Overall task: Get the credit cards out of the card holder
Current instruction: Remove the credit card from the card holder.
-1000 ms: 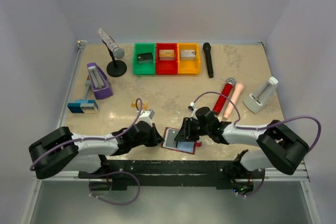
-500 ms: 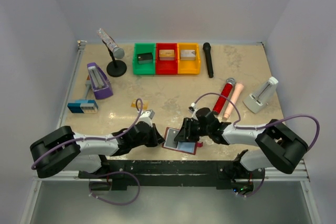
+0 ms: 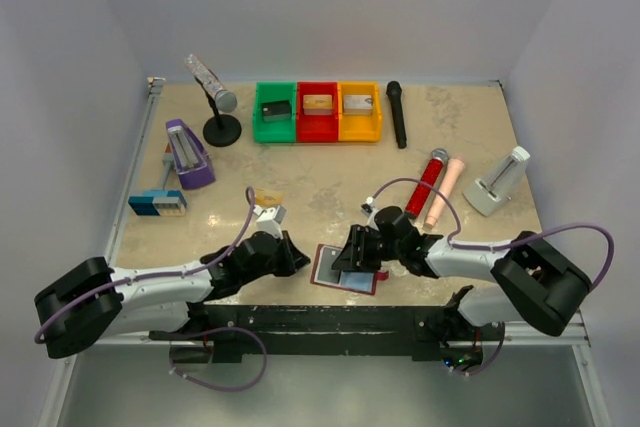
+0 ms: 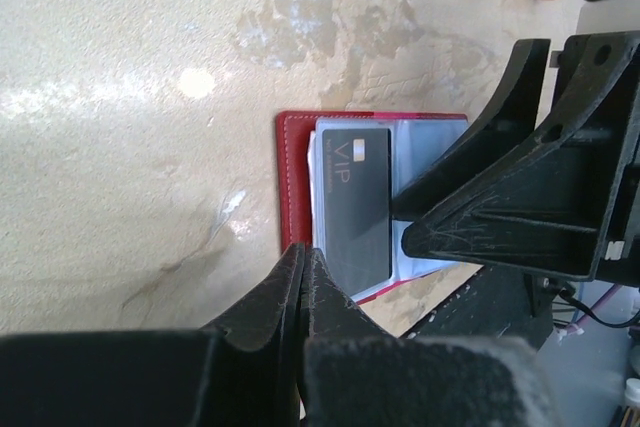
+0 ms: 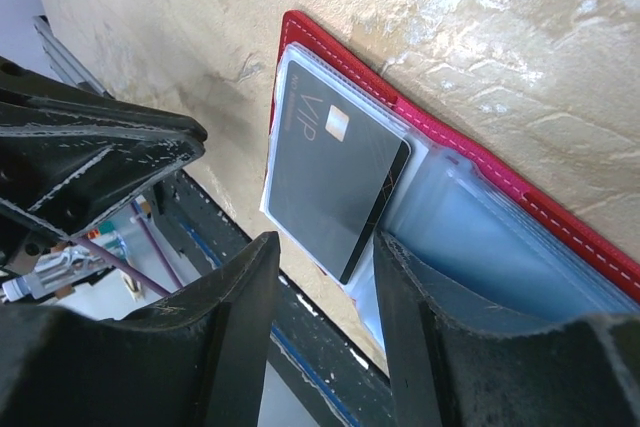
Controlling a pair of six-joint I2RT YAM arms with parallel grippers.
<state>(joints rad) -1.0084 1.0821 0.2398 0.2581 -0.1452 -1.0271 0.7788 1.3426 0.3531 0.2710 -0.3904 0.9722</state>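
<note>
Top view: flat dark red folding card holder (image 3: pixel 330 272) laid open between left gripper (image 3: pixel 291 255) and right gripper (image 3: pixel 352 259).
Left wrist: left jaws pressed together, nothing held, tips just beside holder's red edge; thin black rectangular card (image 4: pixel 352 202), "VIP" printed, lodged inside holder.
Right wrist: right jaws narrowly parted, straddling card's end.

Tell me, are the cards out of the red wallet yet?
Not yet. Done: the card holder lies open. In hand: the right fingers are spread over it, and the left fingers are shut at its edge, by the black card. Left: that card is on the clear pockets, not clear of the wallet.
</note>
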